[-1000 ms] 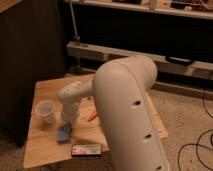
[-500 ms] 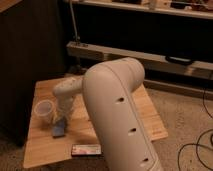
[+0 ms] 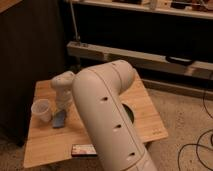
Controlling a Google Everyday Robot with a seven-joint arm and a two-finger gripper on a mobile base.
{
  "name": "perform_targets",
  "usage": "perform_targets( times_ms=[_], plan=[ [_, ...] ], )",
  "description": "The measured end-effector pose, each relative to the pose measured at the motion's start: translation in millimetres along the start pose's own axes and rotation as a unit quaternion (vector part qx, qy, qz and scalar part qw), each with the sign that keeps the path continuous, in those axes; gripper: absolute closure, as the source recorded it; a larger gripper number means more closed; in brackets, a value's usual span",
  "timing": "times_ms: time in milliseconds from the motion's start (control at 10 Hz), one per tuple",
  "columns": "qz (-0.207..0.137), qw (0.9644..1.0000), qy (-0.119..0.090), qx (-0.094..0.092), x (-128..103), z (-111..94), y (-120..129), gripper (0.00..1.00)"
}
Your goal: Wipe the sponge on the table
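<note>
Gripper (image 3: 61, 110) directly above sponge (image 3: 59, 120), which rests on table (image 3: 147, 114) beneath it; its grip cannot be told, nor wiping progress.

I seem to be in a robotics lab or test room rather than a home. The speckled hard floor (image 3: 186, 119) has loose black cables (image 3: 199, 146) trailing across it, a long grey shelf (image 3: 150, 58) stands on a metal frame behind, and a dark panel (image 3: 30, 50) stands beside. My claw (image 3: 61, 109) is down at the blue sponge (image 3: 59, 120) on a small plank worktop (image 3: 146, 116).
</note>
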Motion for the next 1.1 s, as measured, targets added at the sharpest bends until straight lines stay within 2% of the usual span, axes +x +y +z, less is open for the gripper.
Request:
perform_targets(
  times_ms=[200,500,700,900,1100],
  plan=[
    [0.024,0.9997,-0.003,0.009,-19,-5,-26,0.97],
    [0.056,0.9982,-0.005,0.023,-21,-17,-78,0.97],
    [0.072,0.9969,0.002,0.030,-11,-23,-107,0.97],
    [0.078,0.9965,0.011,0.028,4,-33,-124,0.97],
    [0.065,0.9973,0.013,0.031,26,-42,-123,0.97]
  ],
)
